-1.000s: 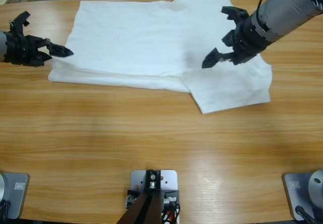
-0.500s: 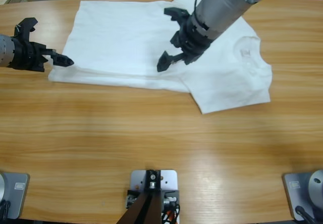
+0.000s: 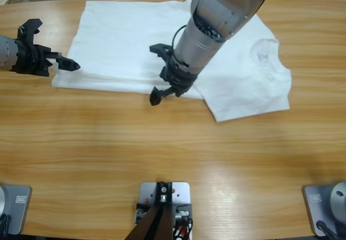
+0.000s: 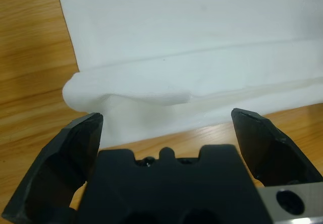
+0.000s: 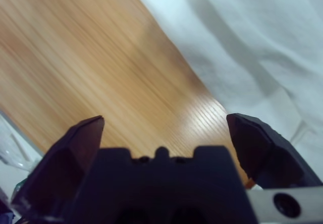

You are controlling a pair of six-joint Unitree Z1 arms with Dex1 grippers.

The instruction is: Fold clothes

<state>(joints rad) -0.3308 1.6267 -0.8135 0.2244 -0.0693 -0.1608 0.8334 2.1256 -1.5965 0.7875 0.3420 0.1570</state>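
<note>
The white T-shirt (image 3: 124,40) lies flat at the back of the wooden table, its neck (image 3: 265,53) to the right and its front long edge folded over. My left gripper (image 3: 54,48) stands open at the shirt's left front corner; in the left wrist view that folded corner (image 4: 126,90) lies just ahead of the left gripper (image 4: 167,117). My right gripper (image 3: 154,73) reaches down from the top and hovers open over the shirt's front edge near the middle. In the right wrist view, bare wood and the shirt's edge (image 5: 262,42) lie ahead of the right gripper (image 5: 164,119).
Bare wooden table (image 3: 173,148) stretches in front of the shirt. The right arm's large silver body (image 3: 227,7) covers part of the shirt's upper middle. A sleeve (image 3: 243,102) juts toward the front at the right.
The right arm swung left across the shirt, from over its right side to its front edge near the middle. The left gripper has hardly moved.
</note>
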